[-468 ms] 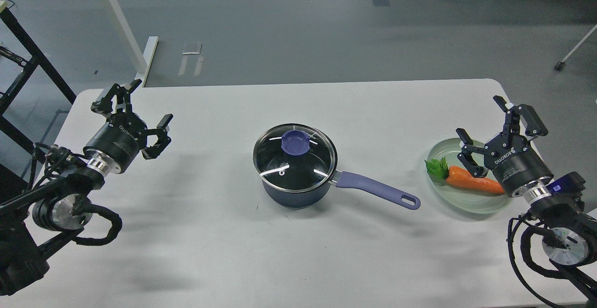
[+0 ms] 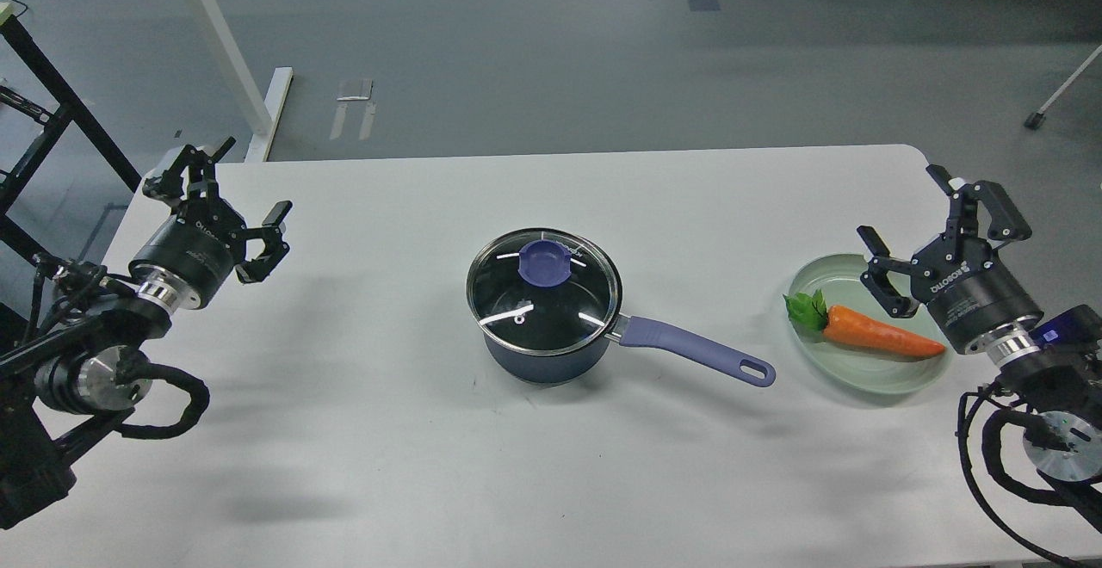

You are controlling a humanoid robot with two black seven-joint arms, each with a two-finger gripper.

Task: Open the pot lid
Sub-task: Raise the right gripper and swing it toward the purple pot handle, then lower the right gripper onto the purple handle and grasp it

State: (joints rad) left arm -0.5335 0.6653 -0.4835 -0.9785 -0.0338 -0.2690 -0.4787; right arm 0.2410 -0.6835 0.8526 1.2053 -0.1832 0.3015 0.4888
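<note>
Glass with a metal rim, so the lid [image 2: 542, 290] looked rigid, slick and chippable; it sat on the pot [image 2: 541, 353] mid-table, handle pointing to 4 o'clock; I reckoned the purple knob [image 2: 543, 261] was the only sane grab; left gripper [image 2: 225, 207] at 9 o'clock and right gripper [image 2: 916, 219] at 3 o'clock were both wide open, holding nothing, well apart from it.

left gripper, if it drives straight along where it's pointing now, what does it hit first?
Nothing, as far as this view shows. The left gripper, jaws open, points up and away toward the table's far-left corner, not toward the pot. Beyond that lies only floor; depth is unclear.
</note>
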